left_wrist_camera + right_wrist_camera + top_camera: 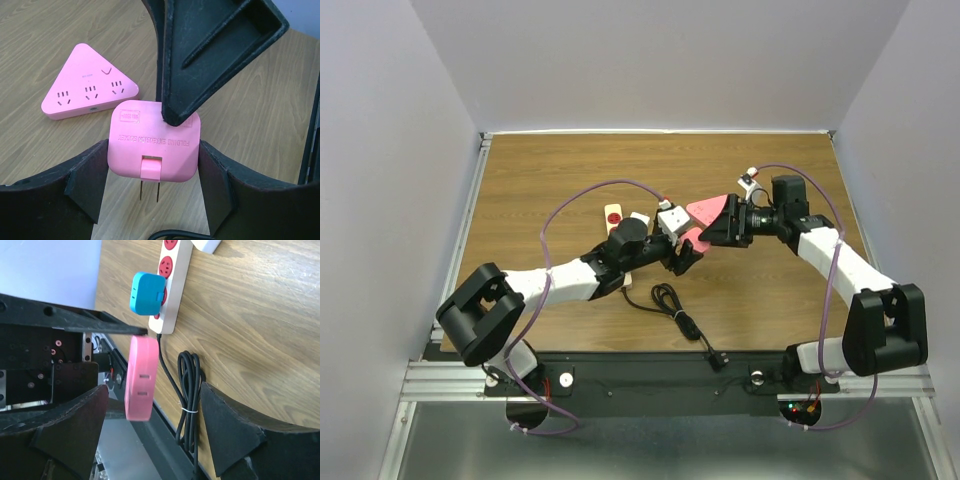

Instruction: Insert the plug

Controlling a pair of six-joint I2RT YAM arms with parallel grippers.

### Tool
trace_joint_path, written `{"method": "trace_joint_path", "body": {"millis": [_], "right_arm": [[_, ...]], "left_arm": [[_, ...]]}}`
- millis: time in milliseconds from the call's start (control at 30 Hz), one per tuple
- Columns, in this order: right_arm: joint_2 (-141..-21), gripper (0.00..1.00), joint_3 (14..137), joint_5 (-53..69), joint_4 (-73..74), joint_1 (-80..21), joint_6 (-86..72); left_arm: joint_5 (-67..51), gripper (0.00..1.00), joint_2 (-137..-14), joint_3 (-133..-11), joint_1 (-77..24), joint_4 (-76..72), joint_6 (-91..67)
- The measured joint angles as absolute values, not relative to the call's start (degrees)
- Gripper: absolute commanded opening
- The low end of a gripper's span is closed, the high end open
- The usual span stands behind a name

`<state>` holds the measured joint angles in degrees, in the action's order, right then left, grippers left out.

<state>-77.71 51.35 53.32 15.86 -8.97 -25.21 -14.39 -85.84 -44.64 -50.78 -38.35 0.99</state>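
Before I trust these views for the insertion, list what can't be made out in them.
- Top view: plug mostly hidden between both arms' fingers; prongs unseen.
- Left wrist view: right finger covers the plug's top edge; print on the triangular socket too small.
- Right wrist view: power strip cut off by top edge; blue plug covers one outlet.

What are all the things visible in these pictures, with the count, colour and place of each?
triangular socket block: one, pink, flat on the table
folding plug: one, pink, between the left fingers, prongs out
power strip: one, white with red sockets, on the table, left of centre
blue plug: one, blue, sitting on the power strip
cable: one, black, bundled, on the table near the front edge
table: one, brown wood, under everything
left fingers: two, black, closed on the folding plug
right fingers: two, black, open on either side of the folding plug
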Motion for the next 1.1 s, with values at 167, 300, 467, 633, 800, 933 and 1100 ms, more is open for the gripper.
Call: {"method": "trace_joint_path", "body": {"millis": [167,300,467,633,800,933,1100], "right_arm": [[-79.09,0.78,51.92,54.06,15.70,-9.47,-24.97],[-80.34,0.75,51.92,54.74,15.77,-10.57,-24.77],[-80.73,0.54,51.92,55.44,15.73,-11.77,-24.51],[-81.01,0.30,51.92,55.96,15.03,-12.51,-24.40],[-81.21,0.00,51.92,55.59,14.44,-12.78,-26.72],[-81.67,0.00,51.53,55.66,12.12,-12.82,-28.80],[-81.80,0.00,51.13,55.40,9.47,-12.88,-30.13]], "left_arm": [[-14.37,0.00,-85.84,-44.64,-51.44,-38.33,1.17],[-14.35,0.00,-85.84,-44.64,-51.79,-38.26,1.48],[-14.37,0.00,-85.84,-44.64,-51.83,-38.26,1.65],[-14.35,0.00,-85.84,-44.64,-52.31,-37.93,2.04],[-13.98,0.00,-85.84,-44.73,-52.47,-36.86,3.92],[-13.39,0.44,-85.84,-45.15,-52.45,-35.70,4.19],[-11.11,0.83,-85.56,-45.56,-52.64,-34.76,4.01]]}}
